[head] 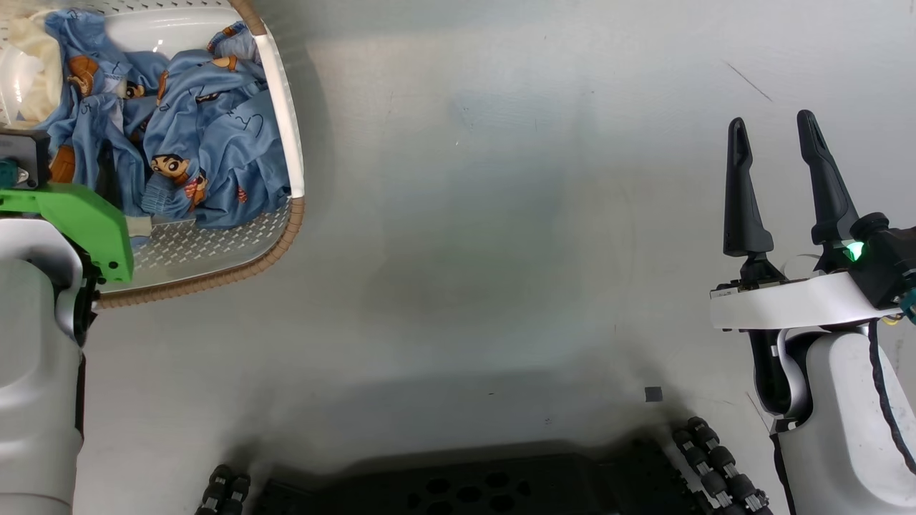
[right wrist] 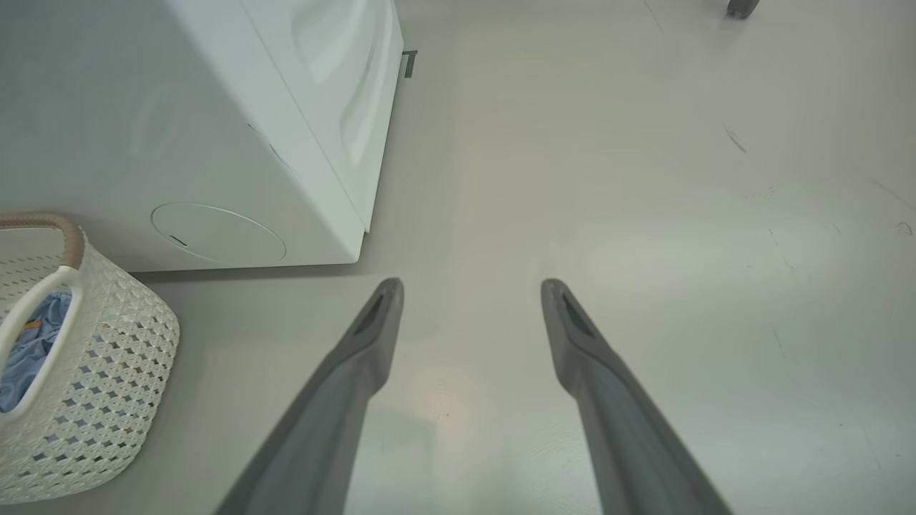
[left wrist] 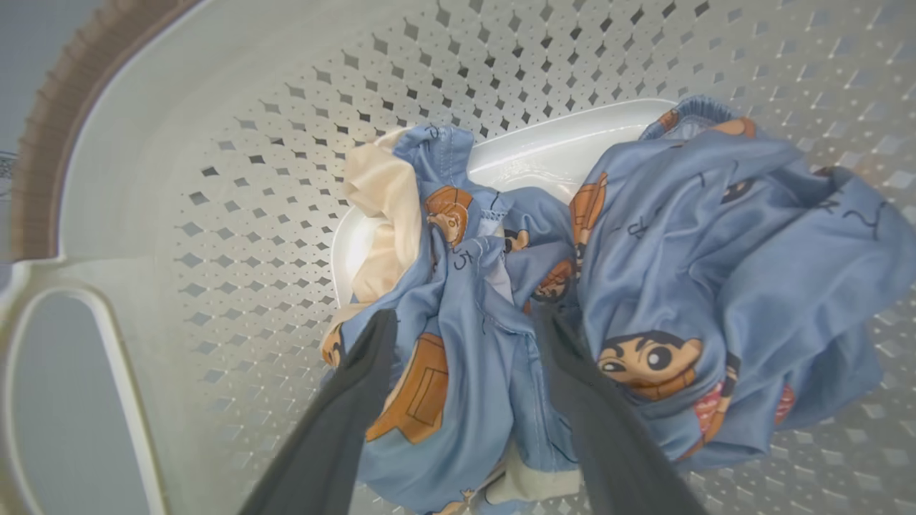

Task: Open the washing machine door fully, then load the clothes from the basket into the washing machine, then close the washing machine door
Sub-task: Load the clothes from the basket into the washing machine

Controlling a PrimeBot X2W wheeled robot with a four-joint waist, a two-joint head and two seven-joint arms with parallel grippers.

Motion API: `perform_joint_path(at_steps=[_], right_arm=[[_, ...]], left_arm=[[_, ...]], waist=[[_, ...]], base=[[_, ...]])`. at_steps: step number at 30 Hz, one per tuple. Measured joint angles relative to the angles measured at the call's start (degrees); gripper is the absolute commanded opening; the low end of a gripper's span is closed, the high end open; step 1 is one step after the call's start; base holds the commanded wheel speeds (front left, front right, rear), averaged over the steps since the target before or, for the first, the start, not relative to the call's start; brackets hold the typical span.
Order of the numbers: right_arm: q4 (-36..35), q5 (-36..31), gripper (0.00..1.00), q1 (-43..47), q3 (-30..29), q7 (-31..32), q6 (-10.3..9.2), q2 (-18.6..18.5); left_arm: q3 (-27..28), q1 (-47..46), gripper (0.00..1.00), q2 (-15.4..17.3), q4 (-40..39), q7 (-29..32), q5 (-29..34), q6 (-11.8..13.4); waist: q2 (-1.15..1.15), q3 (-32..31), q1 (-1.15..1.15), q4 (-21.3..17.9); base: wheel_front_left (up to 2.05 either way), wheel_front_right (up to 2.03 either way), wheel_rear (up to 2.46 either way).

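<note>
Because the washing machine shows only its lower part to the right wrist view, whether the washing machine door stands open cannot be told; the machine sits at the far left, with the basket near its corner on the grey floor; from the head view that basket lies at the far left, directly under the left arm and well apart from the right arm; the clothes are heaped on its bottom, 1 bigger blue bundle to the right in the left wrist view and 1 narrower bunched fold with a cream piece beside it; the left gripper is down inside the basket, its 2 fingers spread wide and gripping nothing; that narrower fold rises between them, its long axis running along the fingers, so closing should pinch across it; the right gripper hangs spread and empty over bare floor at the right; the left arm is plainly the nearer, and picking up the fold looks to be the step in hand.
</note>
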Motion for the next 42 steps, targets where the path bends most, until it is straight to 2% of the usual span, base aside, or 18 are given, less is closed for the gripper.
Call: perform_joint_path(at_steps=[21,29,42], right_arm=[[-0.23,0.01,1.0,0.01,-0.54,0.0,0.1,0.27],[-0.62,0.01,1.0,0.01,-0.62,0.0,0.24,0.32],[-1.27,0.01,1.0,-0.01,-0.73,0.0,0.26,0.44]], left_arm=[[-0.58,-5.61,1.0,0.98,6.8,4.12,1.03,1.23],[-0.87,-7.92,1.0,2.16,8.31,4.66,2.76,2.89],[-1.68,-11.24,1.0,2.55,11.24,6.22,2.8,2.89]], waist=[[0.0,2.67,0.0,-0.01],[0.0,4.28,0.0,0.0],[0.0,6.26,0.0,-0.77]], base=[[0.0,0.0,0.0],[0.0,0.0,0.0],[0.0,0.0,0.0]])
